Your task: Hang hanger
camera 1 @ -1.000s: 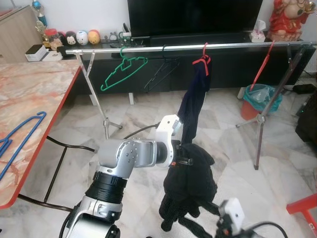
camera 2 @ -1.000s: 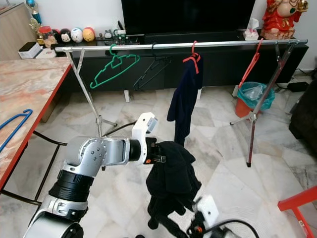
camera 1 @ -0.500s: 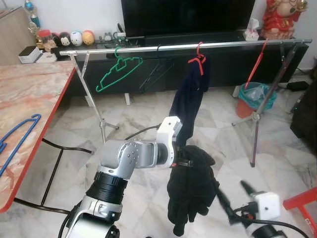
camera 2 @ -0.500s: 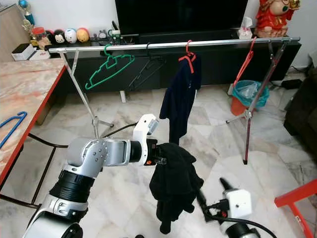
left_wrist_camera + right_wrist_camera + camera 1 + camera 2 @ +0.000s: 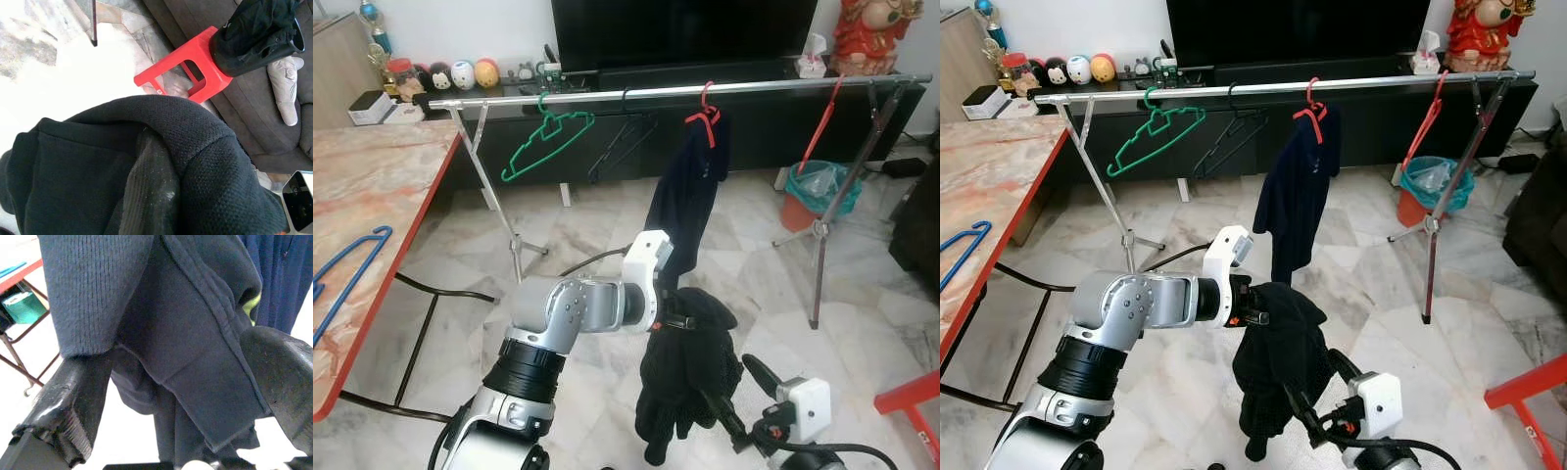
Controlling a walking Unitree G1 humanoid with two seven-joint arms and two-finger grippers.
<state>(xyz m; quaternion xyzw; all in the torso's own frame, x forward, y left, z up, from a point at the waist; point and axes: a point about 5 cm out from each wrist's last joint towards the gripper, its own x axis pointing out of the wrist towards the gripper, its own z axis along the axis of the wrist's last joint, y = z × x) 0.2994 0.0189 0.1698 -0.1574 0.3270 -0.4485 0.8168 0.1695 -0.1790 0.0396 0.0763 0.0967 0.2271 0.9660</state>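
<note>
Our left gripper (image 5: 677,320) is clamping its jaws on the black knit garment (image 5: 690,377), which is hanging limp, long axis vertical, over open marble floor (image 5: 578,235). Our right gripper (image 5: 181,396) is spreading wide jaws around its lower folds. Beyond, the steel rail (image 5: 607,94) is carrying a green hanger (image 5: 546,142).
</note>
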